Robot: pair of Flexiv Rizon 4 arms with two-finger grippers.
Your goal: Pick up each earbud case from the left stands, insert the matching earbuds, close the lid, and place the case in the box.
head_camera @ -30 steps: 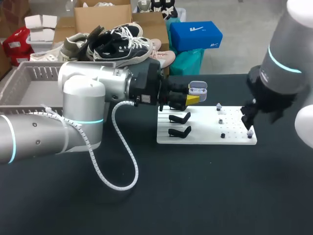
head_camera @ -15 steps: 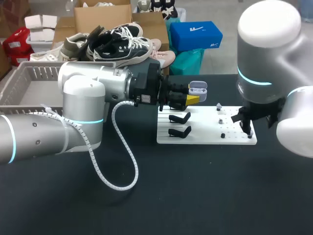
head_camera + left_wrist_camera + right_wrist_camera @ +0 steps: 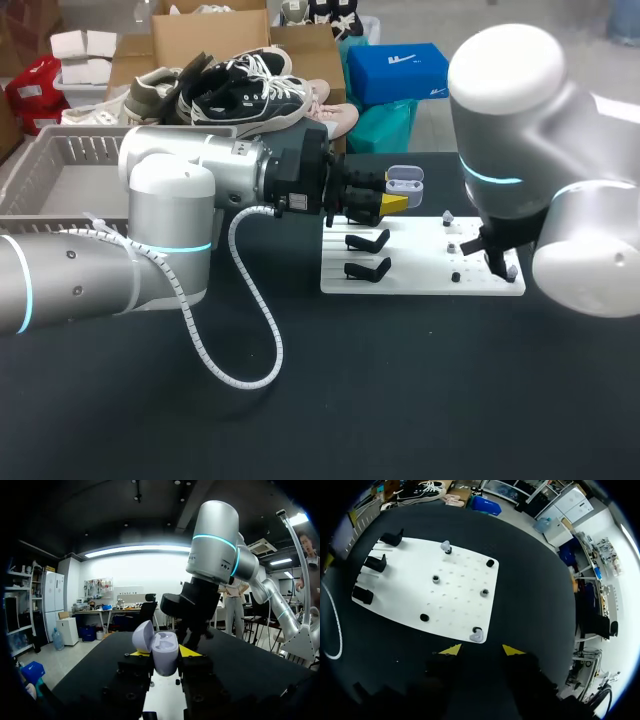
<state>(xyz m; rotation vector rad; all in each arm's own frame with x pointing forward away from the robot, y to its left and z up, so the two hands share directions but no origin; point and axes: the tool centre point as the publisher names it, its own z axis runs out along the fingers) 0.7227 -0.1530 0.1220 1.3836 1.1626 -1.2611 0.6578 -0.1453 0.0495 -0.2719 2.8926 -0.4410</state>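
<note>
Fingers of the left gripper (image 3: 395, 202) are seen, in the head view, pressed from two sides on a pale lilac earbud case (image 3: 404, 180), which is held with its lid up above the far left corner of a white board (image 3: 420, 280). Three black stands (image 3: 367, 241) are set on the board's left part. The right gripper (image 3: 497, 262) is lowered over the board's near right corner. Bare black table (image 3: 400, 400) is left in front of the board, crossed at the left by a white coiled cable (image 3: 240, 300). A grey basket (image 3: 40, 160) is placed at the table's far left.

In the left wrist view the case (image 3: 165, 655) is clamped upright between the yellow tips, its lid (image 3: 142, 636) swung aside.

In the right wrist view the yellow tips are spread apart with nothing between them. A pale earbud (image 3: 476, 636) is seated at the board's nearest corner, just ahead of that gap. A second earbud (image 3: 445, 545) is seated near the far edge.
</note>
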